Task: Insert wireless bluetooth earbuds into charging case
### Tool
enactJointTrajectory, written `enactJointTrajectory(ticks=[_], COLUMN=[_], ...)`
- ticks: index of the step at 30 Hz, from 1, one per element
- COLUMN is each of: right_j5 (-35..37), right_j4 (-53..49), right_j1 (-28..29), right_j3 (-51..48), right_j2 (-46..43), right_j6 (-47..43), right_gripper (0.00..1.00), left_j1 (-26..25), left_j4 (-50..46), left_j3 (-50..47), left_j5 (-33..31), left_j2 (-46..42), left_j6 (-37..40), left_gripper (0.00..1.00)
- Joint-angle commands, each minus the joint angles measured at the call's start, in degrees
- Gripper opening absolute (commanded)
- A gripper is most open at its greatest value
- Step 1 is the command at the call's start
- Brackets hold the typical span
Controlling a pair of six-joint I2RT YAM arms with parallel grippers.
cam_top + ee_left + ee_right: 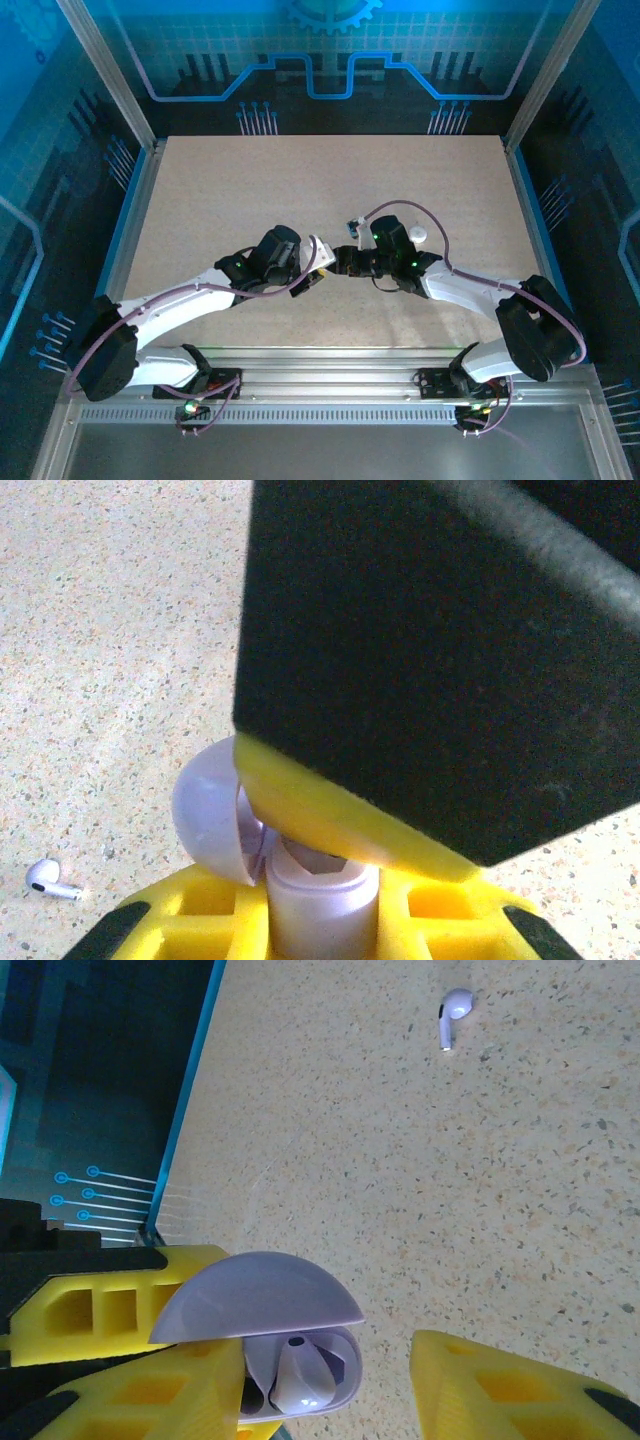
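The left fingers [195, 905] are clamped on the base of the open lavender charging case [255, 1300], low in the frame, and one earbud [300, 1378] sits inside it. The right fingers [520, 1390] stand apart, one at each side of the case. A second earbud [452, 1005] lies loose on the worktop [450, 1210], upper right of the right wrist view.

Speckled beige table [300, 180]; blue circuit-patterned walls [200, 45].
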Motion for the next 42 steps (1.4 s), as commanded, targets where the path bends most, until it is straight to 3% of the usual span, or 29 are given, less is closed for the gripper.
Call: enactJointTrajectory(ticks=[1,9,26,42], right_j5=[-0.84,-0.04,-0.81,0.61], right_j4=[1.36,0.58,-0.41,-1.02], right_j1=[-1.23,-1.52,-1.12,-1.06], right_j3=[-0.65,-2.5,-1.01,-0.88], right_j2=[-0.72,-5.96,-2.3,0.55], right_j6=[-0.4,-1.94,-2.12,-1.48], right_gripper=[0.48,0.54,0.46,0.27], left_j1=[-0.5,-0.57,-0.93,-1.14], left_j4=[1.91,1.52,1.93,1.36], left_j3=[1.34,1.35,1.19,1.18], left_j5=[0.13,-0.57,-1.03,-1.82], left_j2=[-0.01,-0.06,-1.54,-2.26], left_j6=[0.03,0.02,-0.06,0.37], left_gripper=[0.14,0.14,0.14,0.14])
